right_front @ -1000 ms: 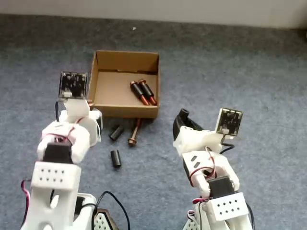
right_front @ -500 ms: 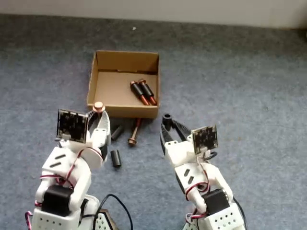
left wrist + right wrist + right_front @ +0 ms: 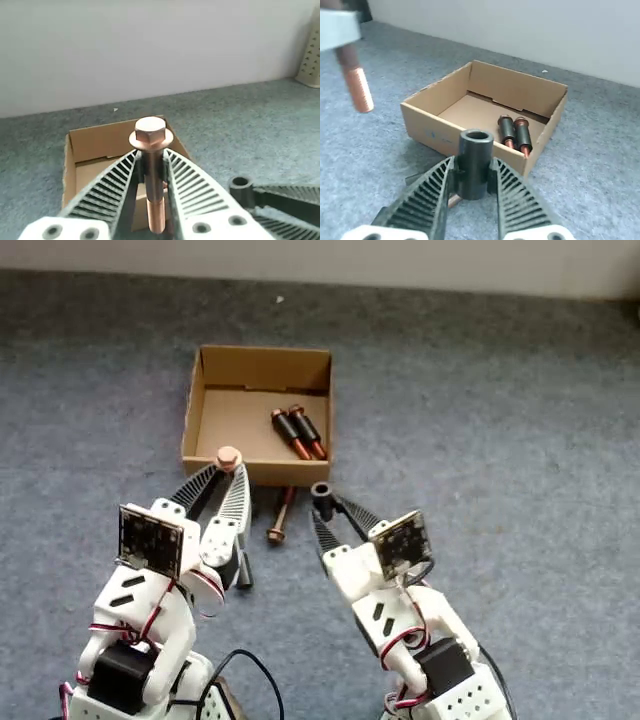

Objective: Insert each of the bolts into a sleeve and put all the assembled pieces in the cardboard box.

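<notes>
Left gripper (image 3: 226,473) (image 3: 150,167): pressed together on a copper-coloured flanged hex-head bolt (image 3: 228,455) (image 3: 155,190), gripped by the shank just under the flange. Held upright, head clear above the ribbed fingertips, threaded end hanging down between the fingers. From above, raised just in front of the near wall of the open brown cardboard box (image 3: 192,410) (image 3: 68,170) (image 3: 432,127), toward its left half.

Right gripper (image 3: 324,510) (image 3: 472,172): pinching a short black cylindrical sleeve (image 3: 322,491) (image 3: 475,157) by its lower part. Upright, bore upward, open mouth showing above the fingertips. Placed near the box's near right corner, outside the wall.

Held bolt and held sleeve: side by side, near each other, apart, sleeve to the right of the bolt. From the right wrist, threaded tip of the bolt hanging off to one side of the sleeve's mouth, not lined up with it.

Inside the box, close to its right wall: two assembled bolt-and-sleeve pieces (image 3: 298,432) (image 3: 514,131), lying flat and next to each other, heads toward the far wall, bare threaded ends toward the near wall.

On the grey carpet (image 3: 500,440), between the two grippers: a loose copper-coloured bolt (image 3: 281,515), no sleeve on it, tip near the box's near wall, head toward the arms. Beside the left gripper's body, partly hidden by it: a small black cylinder (image 3: 245,572) lying on the carpet.
</notes>
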